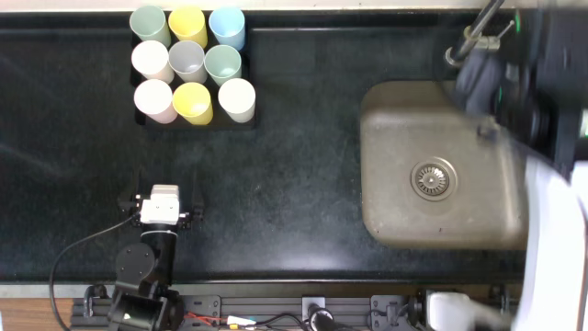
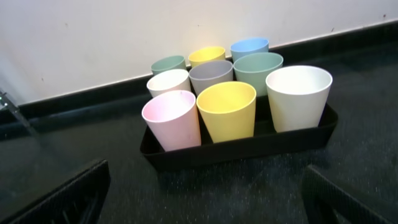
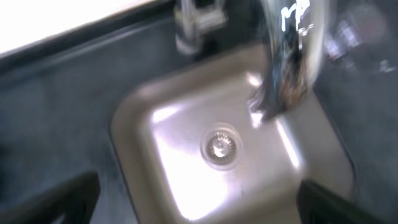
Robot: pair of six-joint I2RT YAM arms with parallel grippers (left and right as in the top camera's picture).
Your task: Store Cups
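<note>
A black tray point(image 1: 250, 118) at the counter's back left holds several upright cups in three rows, pastel green, yellow, blue, white, grey and pink. In the left wrist view the pink cup point(image 2: 172, 119), a yellow cup point(image 2: 227, 111) and a cream cup point(image 2: 297, 96) stand in the front row of the tray point(image 2: 249, 148). My left gripper point(image 2: 205, 186) is open and holds nothing, a short way in front of the tray; from above the left gripper point(image 1: 165, 210) is near the counter's front left. My right gripper point(image 3: 199, 186) is open and hangs above the steel sink point(image 3: 186, 186).
The sink point(image 1: 386, 202) with its drain point(image 1: 434, 178) takes up the right part of the dark counter point(image 1: 294, 184). A faucet point(image 1: 480, 37) stands behind it, its spout point(image 3: 292, 62) arching over the basin. My right arm point(image 1: 551, 211) is blurred along the sink's right side.
</note>
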